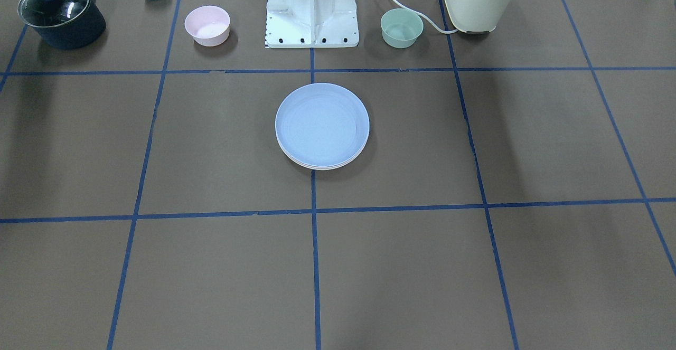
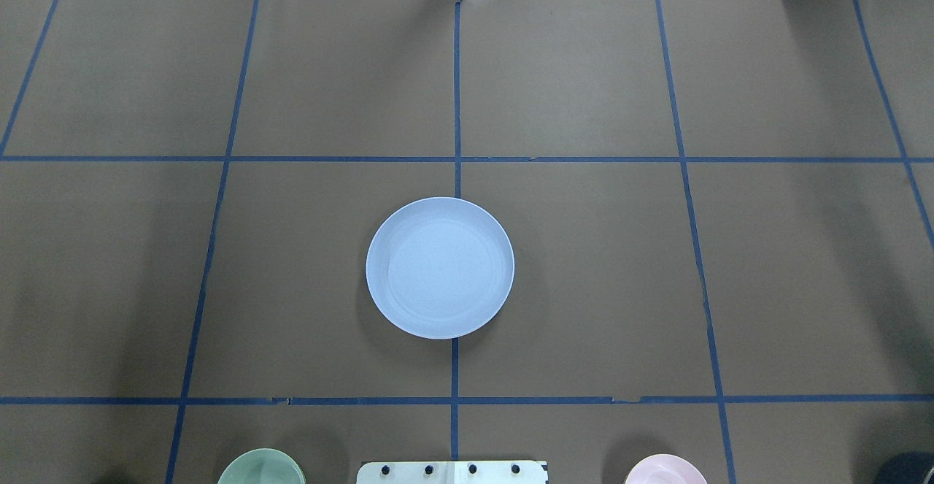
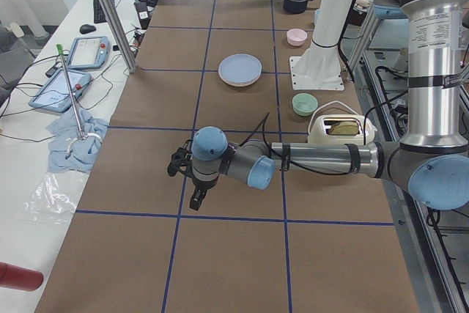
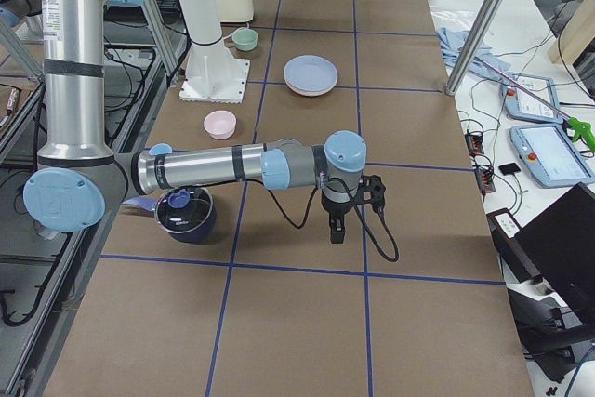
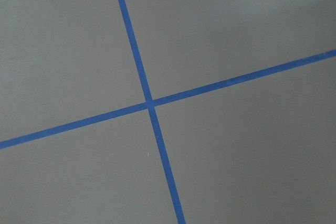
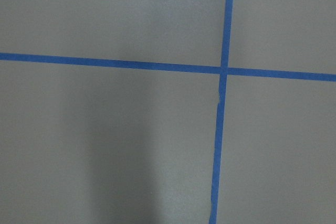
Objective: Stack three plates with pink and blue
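Stack judged complete: round matte light blue plastic plate [image 1: 322,124] tops two pale plate rims [image 1: 323,167] at centre of brown bench [image 1: 475,265]; left gripper [image 3: 193,194] and right gripper [image 4: 337,228] well apart, spread or pressed together cannot tell.

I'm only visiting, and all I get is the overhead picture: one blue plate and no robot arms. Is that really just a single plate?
Observer: No. The front-facing view shows paler plate rims peeking out under the blue plate.
Visitor: So where are the arms?
Observer: The left-side view shows the left gripper hanging over the table, well away from that plate.
Visitor: And the other one?
Observer: The right-side view shows the right gripper pointing down at the opposite end, also holding nothing I can see. I cannot tell whether its jaws are open.
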`<state>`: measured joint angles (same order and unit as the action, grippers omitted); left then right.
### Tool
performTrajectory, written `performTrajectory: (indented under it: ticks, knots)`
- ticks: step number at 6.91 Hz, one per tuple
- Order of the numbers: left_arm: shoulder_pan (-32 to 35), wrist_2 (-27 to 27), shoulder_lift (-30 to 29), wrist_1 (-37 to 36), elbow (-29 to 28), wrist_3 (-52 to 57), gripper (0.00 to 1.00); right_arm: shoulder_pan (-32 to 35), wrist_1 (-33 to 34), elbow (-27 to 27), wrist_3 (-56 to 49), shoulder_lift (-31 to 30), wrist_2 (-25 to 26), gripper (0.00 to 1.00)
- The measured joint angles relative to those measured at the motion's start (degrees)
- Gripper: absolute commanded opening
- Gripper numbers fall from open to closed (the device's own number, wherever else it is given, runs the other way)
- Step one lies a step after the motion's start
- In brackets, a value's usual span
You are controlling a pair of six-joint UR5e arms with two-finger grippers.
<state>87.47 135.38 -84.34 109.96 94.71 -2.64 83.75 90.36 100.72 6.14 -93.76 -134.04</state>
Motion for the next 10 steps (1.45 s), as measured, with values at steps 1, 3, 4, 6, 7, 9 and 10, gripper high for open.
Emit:
performTrajectory:
  ticks: [1, 3, 4, 6, 7, 9, 10]
  knots:
    - [0.69, 0.12, -0.09, 0.2, 0.09, -0.3, 0.99, 0.08, 0.1, -0.23, 0.26, -0.34, -0.13, 1.0]
    - [1.06, 0.01, 0.26, 0.7, 0.37, -0.45, 0.99, 0.39, 0.14, -0.4, 0.33, -0.85, -0.32, 1.0]
    - [1.07, -0.17, 0.62, 0.81, 0.52, -0.47, 0.99, 0.54, 0.11, -0.43, 0.12, -1.02, -0.35, 1.0]
    - [1.05, 0.06, 0.07, 0.8, 0.49, -0.45, 0.99, 0.7, -0.17, -0.41, -0.22, -1.6, 0.05, 1.0]
    - [1.06, 0.17, -0.08, 0.79, 0.6, -0.42, 0.99, 0.74, -0.23, -0.41, -0.23, -1.77, 0.26, 1.0]
    - [1.06, 0.23, 0.14, 0.73, 0.64, -0.36, 0.99, 1.05, -0.27, -0.59, -0.1, -1.85, 0.23, 1.0]
    - [1.06, 0.24, 0.32, 0.68, 0.53, -0.36, 0.99, 1.26, -0.27, -0.84, 0.18, -1.82, 0.06, 1.0]
